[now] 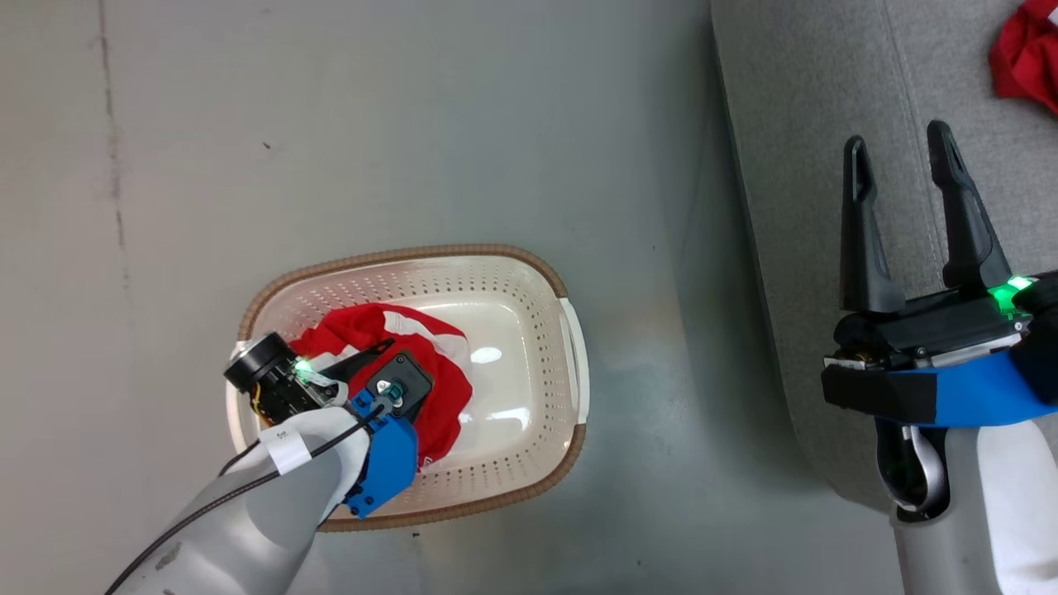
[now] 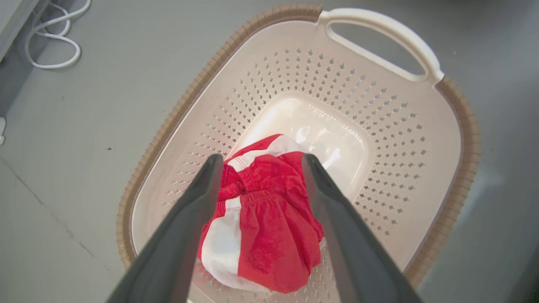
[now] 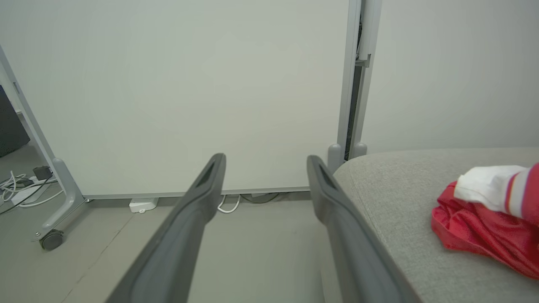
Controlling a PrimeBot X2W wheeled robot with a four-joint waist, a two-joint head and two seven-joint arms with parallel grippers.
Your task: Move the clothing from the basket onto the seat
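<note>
Left claw (image 2: 261,160) fingers apart, over crumpled red-and-white jersey garment (image 2: 269,240) in near-left end of cream perforated plastic basket (image 2: 463,139) on grey floor (image 1: 413,124). Right claw (image 1: 897,140) apart, empty, over grey fabric sofa (image 1: 810,99); another red garment (image 1: 1029,54) lies far right on it.

No text is reading clearly in any view. At the lower left of the head view, a white tag (image 1: 285,447) on the left forearm (image 1: 248,537) is carrying a small dark mark, too tiny to make out. The clothing (image 2: 269,235) is showing plain red and white folds.
</note>
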